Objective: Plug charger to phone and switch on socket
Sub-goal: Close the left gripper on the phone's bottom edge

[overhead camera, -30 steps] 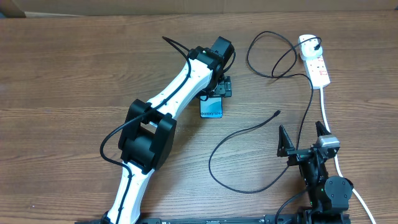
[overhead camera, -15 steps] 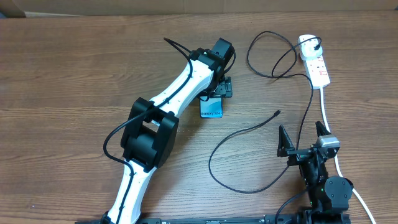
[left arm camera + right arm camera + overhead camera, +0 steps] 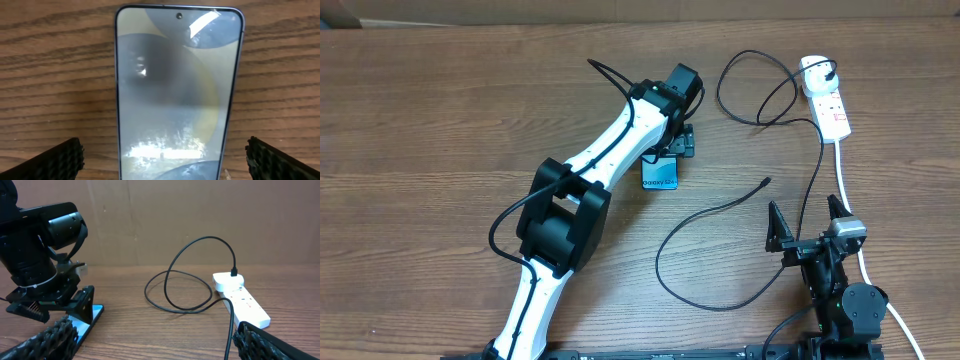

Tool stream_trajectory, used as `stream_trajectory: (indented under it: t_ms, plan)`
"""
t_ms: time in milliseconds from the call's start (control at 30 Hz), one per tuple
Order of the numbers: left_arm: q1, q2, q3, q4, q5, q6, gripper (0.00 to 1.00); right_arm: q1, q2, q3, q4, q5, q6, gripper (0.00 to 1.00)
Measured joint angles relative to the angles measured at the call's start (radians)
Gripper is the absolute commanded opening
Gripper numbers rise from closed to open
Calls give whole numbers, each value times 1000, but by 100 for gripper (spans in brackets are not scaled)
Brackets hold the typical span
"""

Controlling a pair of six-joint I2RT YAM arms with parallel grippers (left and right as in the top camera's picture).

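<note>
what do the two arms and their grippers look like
The left arm has white tubular links with bulky black joint housings and a thin black cable looping along it. The right arm shows black, with a small grey block at its wrist. The left gripper and right gripper are both black, with ribbed fingers.

Wood-grain table (image 3: 420, 120), plain brown wall (image 3: 200, 210) behind, even light
</note>
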State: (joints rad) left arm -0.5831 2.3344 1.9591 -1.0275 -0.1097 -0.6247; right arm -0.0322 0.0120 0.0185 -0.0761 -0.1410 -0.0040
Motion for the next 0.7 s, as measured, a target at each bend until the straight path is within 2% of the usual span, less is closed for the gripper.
stream_trajectory:
  t_ms: [700]
  plan:
    - [0, 6, -83, 86, 1, 0, 100, 0, 0, 0, 0, 0, 0, 100]
